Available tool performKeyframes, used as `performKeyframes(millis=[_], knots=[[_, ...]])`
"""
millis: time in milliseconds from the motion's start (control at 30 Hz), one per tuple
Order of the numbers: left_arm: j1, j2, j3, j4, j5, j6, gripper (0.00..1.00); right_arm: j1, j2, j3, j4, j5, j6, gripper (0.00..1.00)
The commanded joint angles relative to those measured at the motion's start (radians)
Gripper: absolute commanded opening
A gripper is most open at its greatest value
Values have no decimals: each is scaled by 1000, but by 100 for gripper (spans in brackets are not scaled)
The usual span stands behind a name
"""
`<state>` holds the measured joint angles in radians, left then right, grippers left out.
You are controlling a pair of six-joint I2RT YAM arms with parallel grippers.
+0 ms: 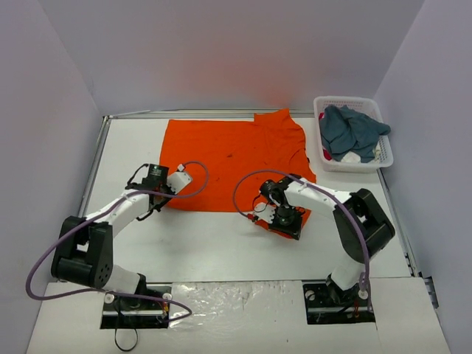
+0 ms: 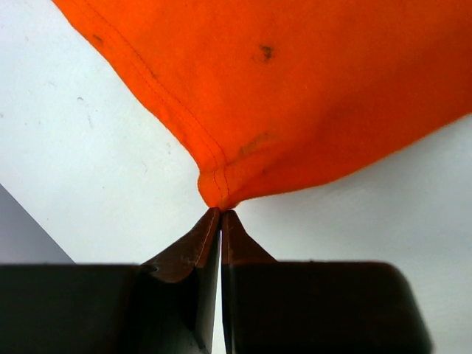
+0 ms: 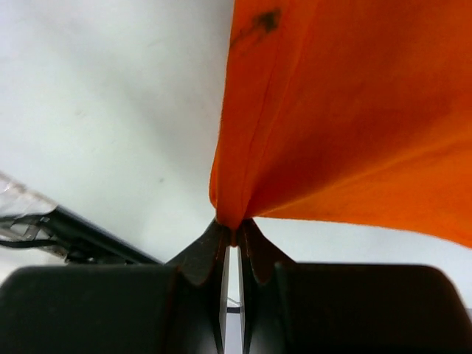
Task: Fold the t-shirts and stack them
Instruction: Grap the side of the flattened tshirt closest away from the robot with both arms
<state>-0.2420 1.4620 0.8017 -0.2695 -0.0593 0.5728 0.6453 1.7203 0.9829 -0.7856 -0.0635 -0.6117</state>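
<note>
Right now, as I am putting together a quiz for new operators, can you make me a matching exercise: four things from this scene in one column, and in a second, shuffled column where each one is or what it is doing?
Column one:
1. orange t-shirt
2. teal-blue t-shirt
3. left gripper
4. right gripper

Column two:
A. heaped in the white basket
B. shut on the orange cloth's near right edge
C. spread over the table
D. shut on the orange cloth's near left corner

Pairs: 1-C, 2-A, 3-D, 4-B
</note>
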Motion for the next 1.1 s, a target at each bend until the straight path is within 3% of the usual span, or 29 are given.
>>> performKeyframes(millis=[0,300,600,900,1067], knots=[[-9,-101,-16,-114,42,32,2,4,-117,53,-181,-76,-17,0],[-17,-314,-93,-290,59,93,2,-9,-231,115,-397,-194,-51,0],[-17,-480,-127,-424,108,110,2,-13,-301,112,-399,-154,-16,0],[21,-439,-82,-337,70,70,2,-197,-193,354,-383,-148,-88,0],[90,-367,-18,-272,98,29,2,-234,-91,445,-337,-105,-88,0]])
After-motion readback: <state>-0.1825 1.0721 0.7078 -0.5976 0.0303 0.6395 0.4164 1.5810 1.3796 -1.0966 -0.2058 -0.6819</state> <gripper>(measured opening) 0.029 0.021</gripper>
